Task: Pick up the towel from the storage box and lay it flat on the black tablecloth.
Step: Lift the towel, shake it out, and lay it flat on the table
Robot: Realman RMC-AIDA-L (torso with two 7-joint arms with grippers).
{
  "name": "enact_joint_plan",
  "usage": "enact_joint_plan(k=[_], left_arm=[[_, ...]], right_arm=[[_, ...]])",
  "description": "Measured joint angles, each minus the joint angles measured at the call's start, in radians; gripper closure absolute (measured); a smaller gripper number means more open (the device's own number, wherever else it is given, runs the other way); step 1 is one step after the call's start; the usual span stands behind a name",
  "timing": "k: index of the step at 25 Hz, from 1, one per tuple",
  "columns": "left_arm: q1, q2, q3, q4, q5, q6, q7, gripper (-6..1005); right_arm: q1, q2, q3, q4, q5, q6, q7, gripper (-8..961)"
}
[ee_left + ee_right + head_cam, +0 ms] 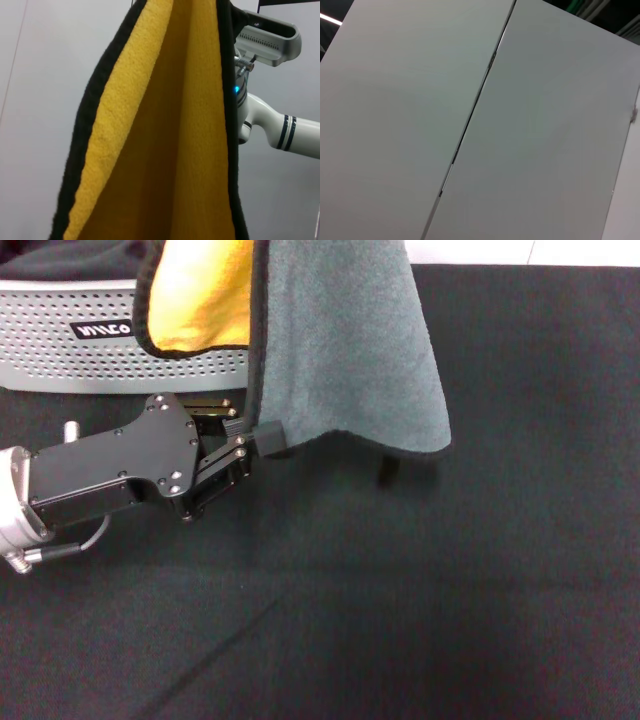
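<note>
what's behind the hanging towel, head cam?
The towel covers the right end of the storage box; tablecloth continues beyond. The box's interior is partly hidden. Left gripper at its lower edge.

Pale grey wall panels (one thin seam)

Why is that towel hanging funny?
The towel hangs in the air over the tablecloth, folded so its yellow side peeks out by the box. The left end effector is at its lower hem. It is not flat yet.
</note>
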Motion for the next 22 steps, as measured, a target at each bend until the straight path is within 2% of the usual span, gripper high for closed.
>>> enact_joint_plan(k=[9, 14, 17, 22], left_arm=[[-0.001, 0.007, 0.001, -0.002, 0.0, 0.004, -0.001, 863], [0.0, 0.023, -0.007, 0.004, -0.012, 0.014, -0.031, 918], [0.0, 0.036, -0.059, 0.016, -0.017, 0.045, -0.066, 980], [-0.002, 0.045, -0.214, 0.091, -0.035, 0.111, -0.152, 980]], right_arm=[[-0.051, 0.0, 0.0, 0.011, 0.0, -0.002, -0.001, 948], [-0.111, 0.0, 0.002, 0.012, 0.002, -0.008, -0.002, 948], [-0.165, 0.0, 0.002, 0.012, 0.015, -0.016, -0.002, 948], [-0.236, 0.0, 0.036, 0.017, 0.033, -0.043, -0.002, 948]])
